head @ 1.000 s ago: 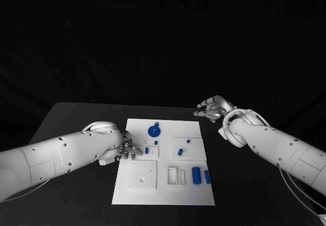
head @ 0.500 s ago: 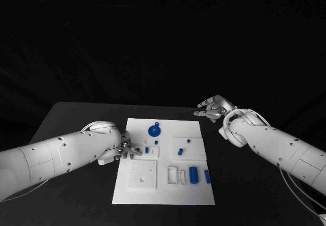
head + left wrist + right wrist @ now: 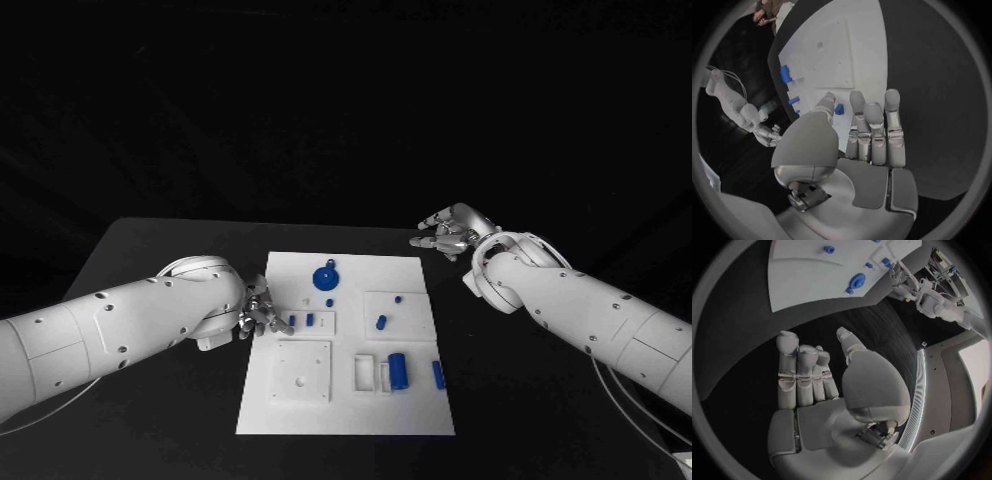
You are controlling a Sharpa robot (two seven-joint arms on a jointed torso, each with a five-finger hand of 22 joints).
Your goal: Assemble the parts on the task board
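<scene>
Working at the task board's [image 3: 346,420] left edge, our empty left hand [image 3: 261,316] hovers spread by a small blue peg [image 3: 290,322]. Our right hand [image 3: 454,230] waits apart, loosely curled, holding nothing. Next, we judge, comes drawing back from that peg.

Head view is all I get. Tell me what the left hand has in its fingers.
Observer: Nothing. The left wrist view shows the left hand with fingers straight, side by side, palm bare.
Operator: Give me the nearest part.
Observer: A small blue part lies on the task board between thumb tip and fingertips; I cannot tell whether they touch it.
Operator: Now the right hand.
Observer: The right hand has a bare palm and straight fingers, over the black table, short of the board.
</scene>
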